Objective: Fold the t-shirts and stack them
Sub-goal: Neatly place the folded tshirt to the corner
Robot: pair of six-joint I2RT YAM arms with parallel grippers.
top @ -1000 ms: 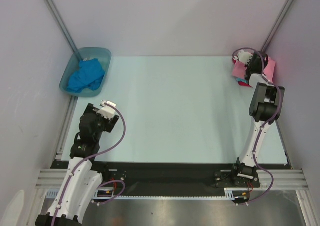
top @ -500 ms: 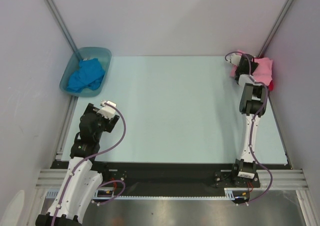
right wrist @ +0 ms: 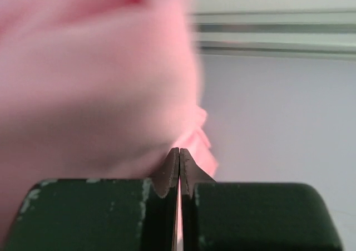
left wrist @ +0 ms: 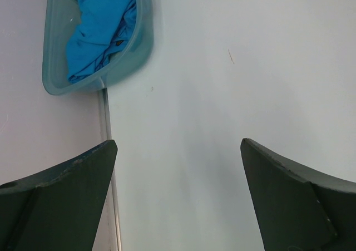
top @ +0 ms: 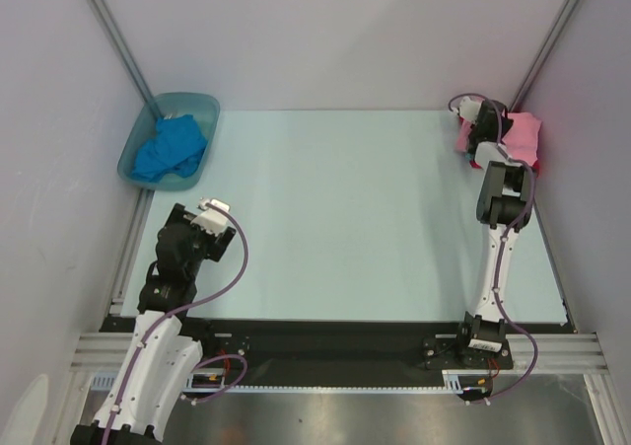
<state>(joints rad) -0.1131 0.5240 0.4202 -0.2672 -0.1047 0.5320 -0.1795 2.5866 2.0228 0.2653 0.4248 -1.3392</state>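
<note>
A pink t-shirt [top: 524, 133] lies bunched in the far right corner of the table. A sliver of red cloth [top: 537, 168] shows under it. My right gripper [top: 473, 121] is at the pile's left side. In the right wrist view it [right wrist: 179, 152] is shut on a fold of the pink t-shirt [right wrist: 94, 84], and thin pink cloth shows between the jaws. A turquoise-blue t-shirt [top: 170, 149] lies crumpled in the tub and also shows in the left wrist view [left wrist: 103, 34]. My left gripper [top: 215, 206] is open and empty over the table's left side [left wrist: 178, 142].
The blue-green translucent tub [top: 133, 155] stands at the far left corner, its rim in the left wrist view [left wrist: 142, 45]. A metal rail [left wrist: 108, 162] runs along the table's left edge. Grey walls close in the back and both sides.
My right gripper swung left along the far edge, then a little back to the right. The pink t-shirt now lies more to the gripper's right. The left arm has not moved.
</note>
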